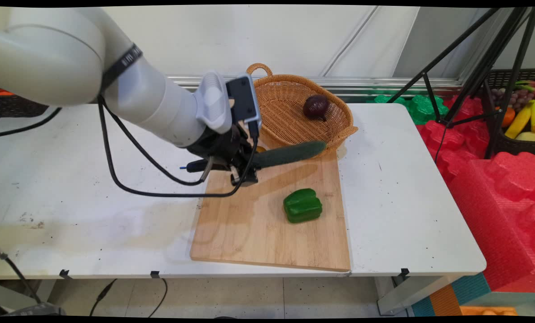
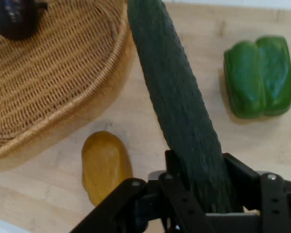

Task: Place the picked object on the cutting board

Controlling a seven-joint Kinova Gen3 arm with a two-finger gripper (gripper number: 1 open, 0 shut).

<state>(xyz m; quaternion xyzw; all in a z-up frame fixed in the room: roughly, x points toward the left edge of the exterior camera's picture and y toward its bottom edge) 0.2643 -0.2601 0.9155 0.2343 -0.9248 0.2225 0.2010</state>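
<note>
A green pepper [image 1: 302, 205] sits on the wooden board [image 1: 249, 233] on the white table [image 1: 92, 215]. Behind it, the gripper [image 1: 243, 168] squeezes one end of a long cucumber [image 1: 290, 154] and holds it up over the board. A small yellow potato [image 2: 105, 164] lies under it. Farthest back, a dark red onion [image 1: 316, 107] rests inside the basket [image 1: 290, 121].

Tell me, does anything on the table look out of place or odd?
Nothing is spilled or broken. The one unusual thing: the cucumber is off the cutting board, clamped at one end in the gripper, its far end beside the basket rim.
</note>
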